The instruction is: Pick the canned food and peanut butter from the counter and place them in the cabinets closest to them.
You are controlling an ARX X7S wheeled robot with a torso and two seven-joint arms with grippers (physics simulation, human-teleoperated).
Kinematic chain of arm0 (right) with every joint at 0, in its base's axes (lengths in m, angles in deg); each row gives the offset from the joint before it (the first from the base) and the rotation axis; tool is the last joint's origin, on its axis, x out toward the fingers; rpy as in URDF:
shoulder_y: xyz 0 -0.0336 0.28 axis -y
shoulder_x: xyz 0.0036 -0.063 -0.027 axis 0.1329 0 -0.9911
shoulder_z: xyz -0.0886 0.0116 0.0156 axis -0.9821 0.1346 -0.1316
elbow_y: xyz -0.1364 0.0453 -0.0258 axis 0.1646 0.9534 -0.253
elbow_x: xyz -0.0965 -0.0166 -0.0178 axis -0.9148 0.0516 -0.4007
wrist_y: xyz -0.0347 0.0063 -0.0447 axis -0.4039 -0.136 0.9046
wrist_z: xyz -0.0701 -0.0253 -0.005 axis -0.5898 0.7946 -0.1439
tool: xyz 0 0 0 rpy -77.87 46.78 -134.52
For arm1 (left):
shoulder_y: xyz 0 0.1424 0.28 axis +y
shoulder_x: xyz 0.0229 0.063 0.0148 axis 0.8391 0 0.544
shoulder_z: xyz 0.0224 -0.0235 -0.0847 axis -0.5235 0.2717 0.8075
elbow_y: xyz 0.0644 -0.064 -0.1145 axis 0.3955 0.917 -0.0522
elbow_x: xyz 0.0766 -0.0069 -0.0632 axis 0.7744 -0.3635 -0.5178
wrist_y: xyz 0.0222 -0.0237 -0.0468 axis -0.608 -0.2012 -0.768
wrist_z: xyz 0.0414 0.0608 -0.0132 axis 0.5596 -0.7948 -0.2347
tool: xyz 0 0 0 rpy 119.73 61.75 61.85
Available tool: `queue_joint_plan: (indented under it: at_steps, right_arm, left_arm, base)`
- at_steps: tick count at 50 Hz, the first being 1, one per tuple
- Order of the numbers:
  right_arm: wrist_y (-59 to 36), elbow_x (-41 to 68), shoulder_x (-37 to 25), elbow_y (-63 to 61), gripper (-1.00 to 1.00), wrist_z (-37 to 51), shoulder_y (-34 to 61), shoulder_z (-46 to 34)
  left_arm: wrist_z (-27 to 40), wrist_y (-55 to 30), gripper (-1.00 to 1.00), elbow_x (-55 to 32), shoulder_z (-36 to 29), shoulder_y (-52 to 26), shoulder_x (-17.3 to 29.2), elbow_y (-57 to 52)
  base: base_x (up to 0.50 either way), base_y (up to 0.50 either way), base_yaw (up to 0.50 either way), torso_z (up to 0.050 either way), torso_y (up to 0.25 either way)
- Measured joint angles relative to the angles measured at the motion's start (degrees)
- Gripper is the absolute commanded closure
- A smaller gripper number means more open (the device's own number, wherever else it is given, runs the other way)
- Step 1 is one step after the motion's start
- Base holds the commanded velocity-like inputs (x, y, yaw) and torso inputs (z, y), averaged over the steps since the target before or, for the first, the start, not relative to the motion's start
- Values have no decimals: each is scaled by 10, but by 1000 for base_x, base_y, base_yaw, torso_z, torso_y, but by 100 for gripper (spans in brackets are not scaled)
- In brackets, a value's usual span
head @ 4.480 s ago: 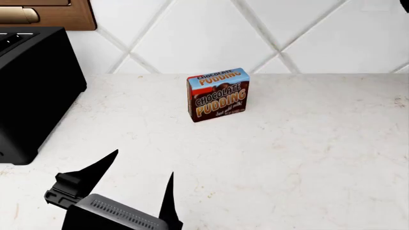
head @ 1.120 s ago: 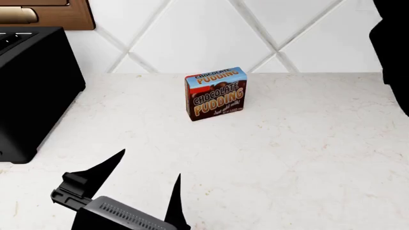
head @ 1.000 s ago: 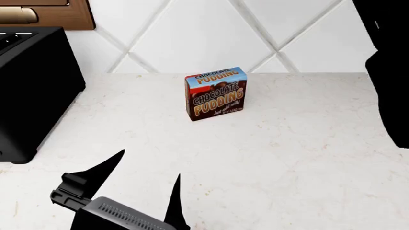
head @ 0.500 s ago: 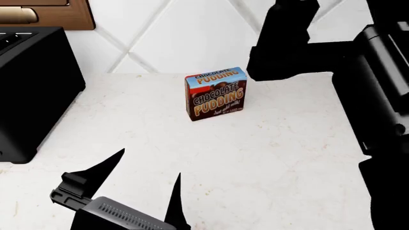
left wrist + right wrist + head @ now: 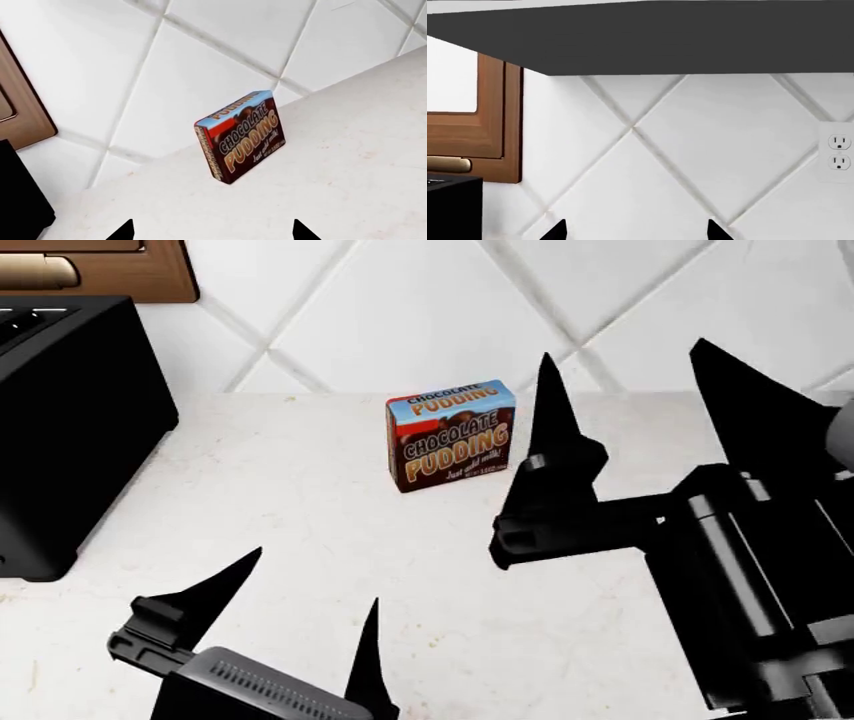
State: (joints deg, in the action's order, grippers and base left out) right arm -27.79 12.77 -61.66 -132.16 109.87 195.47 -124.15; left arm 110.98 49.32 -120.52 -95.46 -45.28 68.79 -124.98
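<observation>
The canned food and the peanut butter are out of view. The white speckled counter [image 5: 400, 540] fills the head view and also shows in the left wrist view [image 5: 333, 165]. My left gripper [image 5: 314, 585] is open and empty, low over the counter's near left part; in the left wrist view [image 5: 212, 231] only its two tips show. My right gripper [image 5: 621, 365] is open and empty, raised above the counter to the right of the pudding box, fingers pointing up toward the tiled wall; in the right wrist view [image 5: 634, 229] its tips frame bare tile.
A brown-and-blue chocolate pudding box [image 5: 451, 435] stands near the back wall, also in the left wrist view [image 5: 241, 136]. A black appliance [image 5: 67, 430] sits at the left. A wooden window frame [image 5: 494, 125], a dark overhead cabinet underside [image 5: 660, 40] and a wall outlet [image 5: 839, 150] show.
My right arm has swung in from the right edge and come down, its open gripper now in front of the wall beside the pudding box. The left gripper has barely moved.
</observation>
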Motion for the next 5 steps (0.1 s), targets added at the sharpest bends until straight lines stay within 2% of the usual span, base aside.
queue_joint_plan:
  at_steps: [5]
  right_arm:
    - [63, -61, 3, -5, -100, 14, 35, -121]
  left_arm:
    - [0, -1, -100, 0, 1, 1, -1, 1]
  base:
    - [0, 0, 0, 0, 0]
